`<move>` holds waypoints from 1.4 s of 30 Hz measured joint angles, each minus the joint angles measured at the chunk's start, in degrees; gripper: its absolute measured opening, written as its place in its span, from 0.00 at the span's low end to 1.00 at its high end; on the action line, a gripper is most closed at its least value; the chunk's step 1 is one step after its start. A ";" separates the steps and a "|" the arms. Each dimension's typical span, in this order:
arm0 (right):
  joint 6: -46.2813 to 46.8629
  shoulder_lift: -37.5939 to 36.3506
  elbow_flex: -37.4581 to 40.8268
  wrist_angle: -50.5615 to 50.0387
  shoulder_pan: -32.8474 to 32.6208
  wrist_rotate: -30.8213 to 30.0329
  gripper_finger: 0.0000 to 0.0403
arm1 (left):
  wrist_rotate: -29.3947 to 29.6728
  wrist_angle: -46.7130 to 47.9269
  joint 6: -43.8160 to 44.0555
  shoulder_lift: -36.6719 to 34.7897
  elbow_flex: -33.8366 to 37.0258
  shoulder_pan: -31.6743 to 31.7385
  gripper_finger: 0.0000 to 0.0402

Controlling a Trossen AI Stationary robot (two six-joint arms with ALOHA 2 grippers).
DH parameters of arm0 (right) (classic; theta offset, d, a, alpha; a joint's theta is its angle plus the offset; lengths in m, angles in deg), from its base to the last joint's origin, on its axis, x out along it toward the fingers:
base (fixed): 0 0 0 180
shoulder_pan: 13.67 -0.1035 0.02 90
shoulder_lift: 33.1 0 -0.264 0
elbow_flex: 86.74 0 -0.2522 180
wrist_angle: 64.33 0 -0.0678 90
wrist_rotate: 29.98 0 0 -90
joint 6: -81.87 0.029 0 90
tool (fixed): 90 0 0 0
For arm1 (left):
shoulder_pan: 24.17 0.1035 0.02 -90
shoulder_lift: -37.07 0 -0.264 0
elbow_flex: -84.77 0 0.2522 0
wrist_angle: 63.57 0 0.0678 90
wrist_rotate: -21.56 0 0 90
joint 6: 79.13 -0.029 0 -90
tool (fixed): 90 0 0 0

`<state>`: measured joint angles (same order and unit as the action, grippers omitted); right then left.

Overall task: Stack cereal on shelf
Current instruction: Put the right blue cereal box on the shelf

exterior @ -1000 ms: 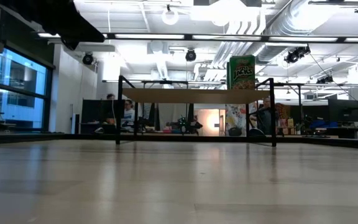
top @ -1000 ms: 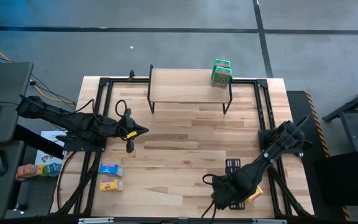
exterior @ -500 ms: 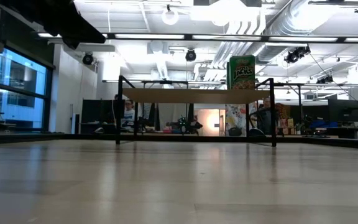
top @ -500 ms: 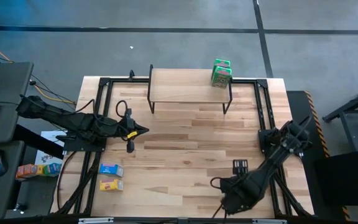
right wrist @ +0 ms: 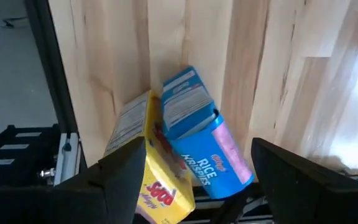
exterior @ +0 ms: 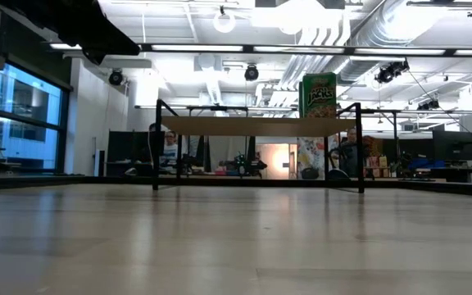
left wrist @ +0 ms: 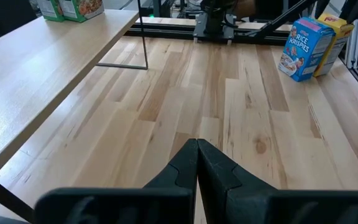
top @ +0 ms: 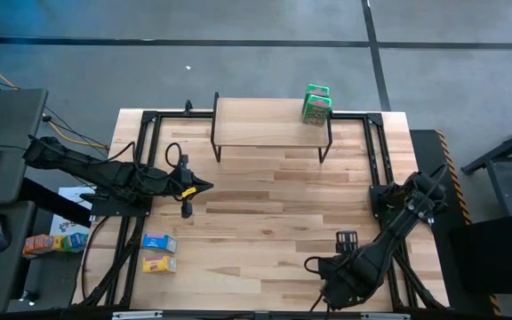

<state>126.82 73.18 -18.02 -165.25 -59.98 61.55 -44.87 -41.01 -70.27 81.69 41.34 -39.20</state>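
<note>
The shelf stands at the table's far middle with two green cereal boxes upright on its right end, one of them showing in the low view. A blue box and a yellow box lie near the front left. My right gripper points down at the front right. It is open, with its fingers on either side above an upright blue Rice Krispies box and a yellow box. My left gripper hangs shut at mid-left.
Black frame rails run along the table's left and right sides. The blue and yellow boxes stand close to the right rail and the front edge. Bare wood planks spread between the shelf and both arms.
My right gripper has gone toward the table's right edge and now hangs over the blue and yellow boxes, hiding them in the high view. Its fingers stay pointing down.
</note>
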 joint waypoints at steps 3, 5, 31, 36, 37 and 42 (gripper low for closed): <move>-0.48 0.00 1.45 0.44 0.06 -0.97 0.66 | 0.00 0.00 0.01 0.00 0.00 0.00 0.00; -1.91 0.00 3.12 0.85 0.11 -0.97 0.66 | 0.00 0.04 0.02 0.00 0.00 0.00 0.00; -4.92 -0.09 7.19 6.31 0.18 -1.92 0.66 | 0.00 0.22 -0.02 0.00 0.00 0.00 0.00; -4.92 -0.01 5.57 6.09 0.29 -3.22 0.66 | 0.00 0.21 -0.02 0.00 0.00 0.00 0.00; -4.91 0.00 4.96 5.77 0.29 -4.33 0.66 | -0.01 0.20 -0.03 0.00 0.00 0.00 0.00; -3.74 -0.02 3.51 5.35 0.61 -5.62 0.66 | 0.00 0.20 -0.02 0.00 0.00 0.00 0.00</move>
<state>123.08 73.15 -14.51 -159.89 -59.37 55.93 -44.87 -40.82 -70.29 81.69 41.34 -39.20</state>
